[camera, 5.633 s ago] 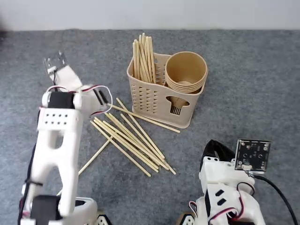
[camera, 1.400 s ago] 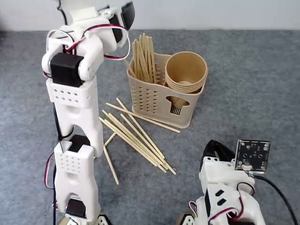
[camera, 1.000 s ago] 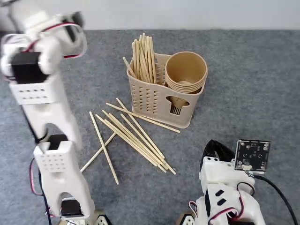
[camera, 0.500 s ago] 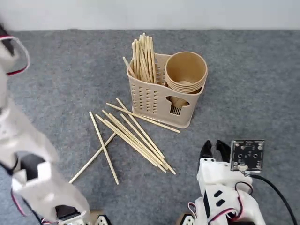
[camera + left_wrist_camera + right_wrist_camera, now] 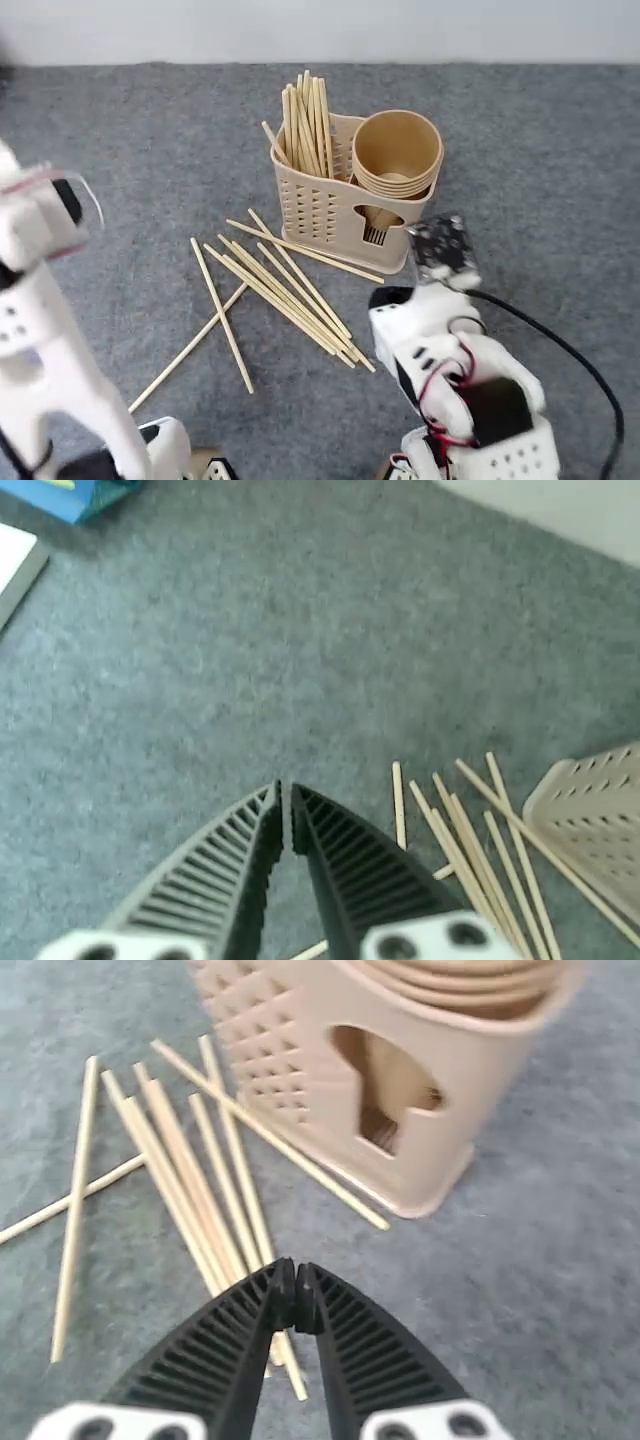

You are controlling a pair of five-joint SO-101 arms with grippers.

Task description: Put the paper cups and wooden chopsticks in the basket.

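1. High view: beige perforated plastic basket (image 5: pixel 340 212) stands mid grey fuzzy worktop (image 5: pixel 560 150). Stacked tan paper cups (image 5: pixel 397 150) sit in its right compartment, upright wooden chopsticks (image 5: pixel 305 115) in the left. Loose chopsticks (image 5: pixel 285 290) lie fanned just front-left of it. My right arm (image 5: pixel 450 370) is near the basket's front, left arm (image 5: pixel 35 300) at the far-left edge.
2. Left wrist view: my left end effector (image 5: pixel 286 815) is closed, tips together, above bare worktop beside the loose chopsticks.
3. Right wrist view: my right end effector (image 5: pixel 294 1285) is closed, tips together, over the loose chopsticks, basket just beyond.

Closed hand (image 5: pixel 289 1296), loose chopsticks (image 5: pixel 175 1175), basket (image 5: pixel 300 1070), perhaps cups (image 5: pixel 460 975)
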